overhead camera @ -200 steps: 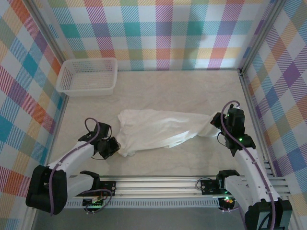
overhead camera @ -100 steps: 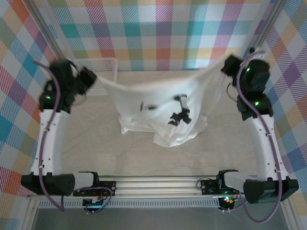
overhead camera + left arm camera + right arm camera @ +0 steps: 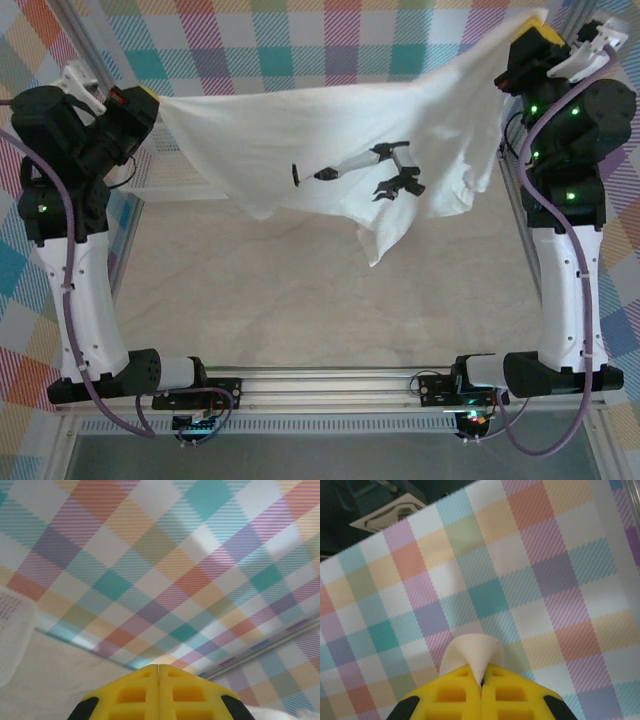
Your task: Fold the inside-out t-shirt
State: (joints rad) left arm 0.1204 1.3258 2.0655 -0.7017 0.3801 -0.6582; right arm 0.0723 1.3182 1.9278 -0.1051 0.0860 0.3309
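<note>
White, thin inside-out t-shirt: hangs lifted clear of the surface, stretched wide from left to right and pinched at its two upper corners. Top edge sags in the middle, right corner higher than left. Black graphic right of centre. Lower edge loose, with one pointed fold dangling lowest below the print.

Basket cut off at frame edge, left of left hand. Shirt: small tip pokes above right hand, rest hidden beneath it. Fabric pinched in left hand hidden inside closed grip.
</note>
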